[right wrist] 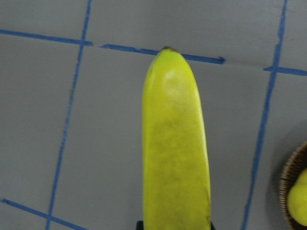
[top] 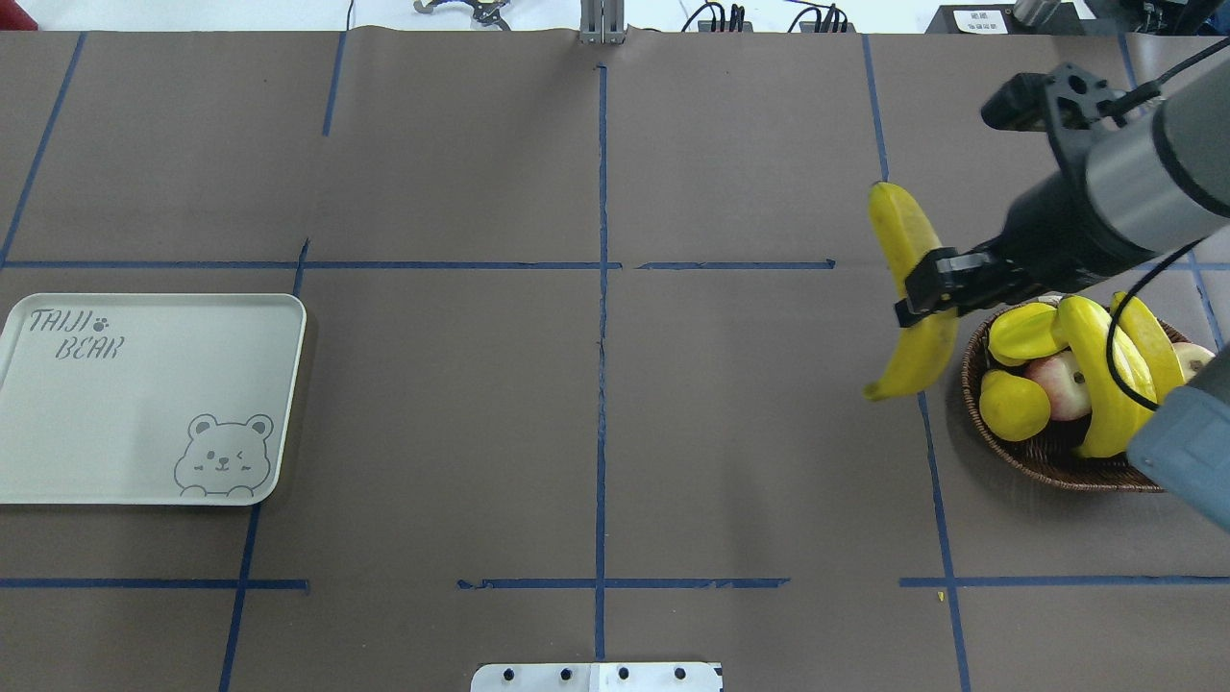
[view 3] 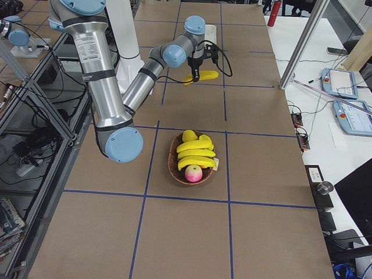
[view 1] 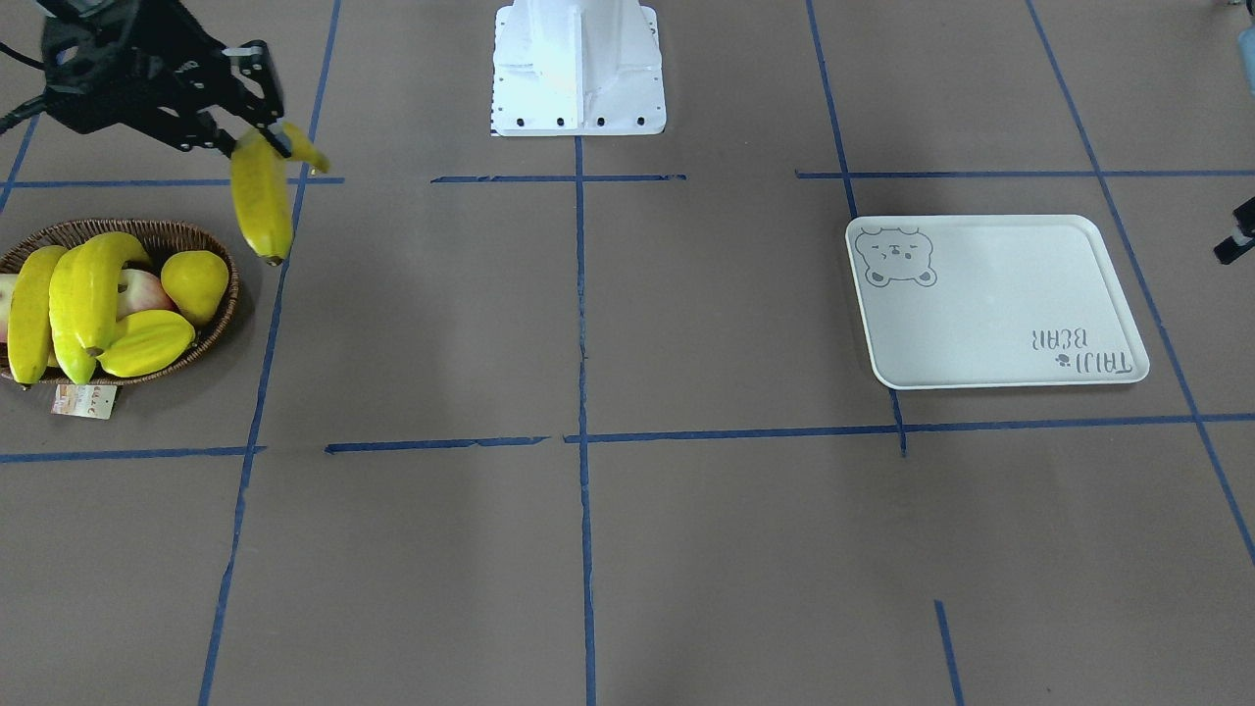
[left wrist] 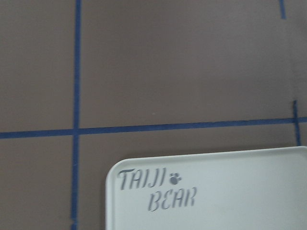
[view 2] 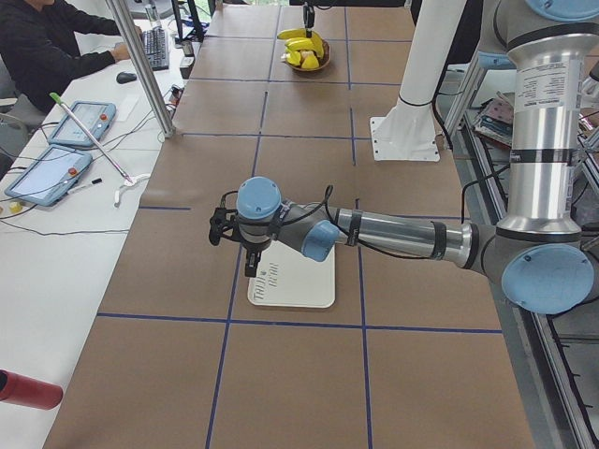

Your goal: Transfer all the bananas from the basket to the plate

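Note:
My right gripper (top: 927, 288) is shut on one banana (top: 918, 360) near its middle and holds it in the air just left of the basket (top: 1047, 463). The same banana fills the right wrist view (right wrist: 175, 143). In the front view the held banana (view 1: 260, 201) hangs beside the basket (view 1: 147, 230), where three more bananas (view 1: 98, 279) lie. The plate (top: 135, 404) sits bare at the far left. My left gripper (view 2: 251, 267) hovers over the plate's lettered end (left wrist: 216, 201); it is open.
The basket also holds a yellow star fruit (view 1: 147, 343), a yellow pear-shaped fruit (view 1: 196, 284) and a red apple (view 1: 142, 289). A paper tag (view 1: 86, 400) hangs off its rim. The robot's white base (view 1: 578, 69) stands at the table's middle edge. Blue tape lines cross the brown table.

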Robot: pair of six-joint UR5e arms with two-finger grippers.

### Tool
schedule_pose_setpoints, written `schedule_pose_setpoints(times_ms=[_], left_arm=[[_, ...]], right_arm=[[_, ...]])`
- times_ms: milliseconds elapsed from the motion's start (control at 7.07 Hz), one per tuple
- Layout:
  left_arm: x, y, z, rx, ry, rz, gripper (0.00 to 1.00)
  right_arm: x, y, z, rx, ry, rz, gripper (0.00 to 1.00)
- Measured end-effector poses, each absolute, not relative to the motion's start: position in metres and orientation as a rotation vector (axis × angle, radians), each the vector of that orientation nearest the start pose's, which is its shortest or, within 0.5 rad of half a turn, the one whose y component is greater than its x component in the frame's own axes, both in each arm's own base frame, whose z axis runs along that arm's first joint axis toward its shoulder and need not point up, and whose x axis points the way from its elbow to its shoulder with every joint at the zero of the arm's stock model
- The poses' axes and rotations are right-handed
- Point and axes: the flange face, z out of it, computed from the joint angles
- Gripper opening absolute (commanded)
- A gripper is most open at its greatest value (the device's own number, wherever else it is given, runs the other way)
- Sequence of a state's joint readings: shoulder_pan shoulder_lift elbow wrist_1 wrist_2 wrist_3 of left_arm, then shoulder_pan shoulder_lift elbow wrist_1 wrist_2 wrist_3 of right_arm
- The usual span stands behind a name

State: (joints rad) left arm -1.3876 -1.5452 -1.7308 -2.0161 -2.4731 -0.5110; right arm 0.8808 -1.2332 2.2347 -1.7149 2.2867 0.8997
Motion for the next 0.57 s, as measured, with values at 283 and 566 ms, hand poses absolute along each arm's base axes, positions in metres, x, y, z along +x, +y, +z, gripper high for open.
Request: schedule_pose_setpoints(times_ms=[283,566], left_arm=[[0.119,-0.519,0.444,0.188,1.172,-0.124,0.98],[0.199,-0.533,0.328,0.142,1.342,-0.137,0.98]], right_arm=[[-0.284,-0.407,0.171,0.096,-1.138,-0.096,0.02],[-0.315,-0.387,0.152,0.107,-1.26,-0.07,0.02]])
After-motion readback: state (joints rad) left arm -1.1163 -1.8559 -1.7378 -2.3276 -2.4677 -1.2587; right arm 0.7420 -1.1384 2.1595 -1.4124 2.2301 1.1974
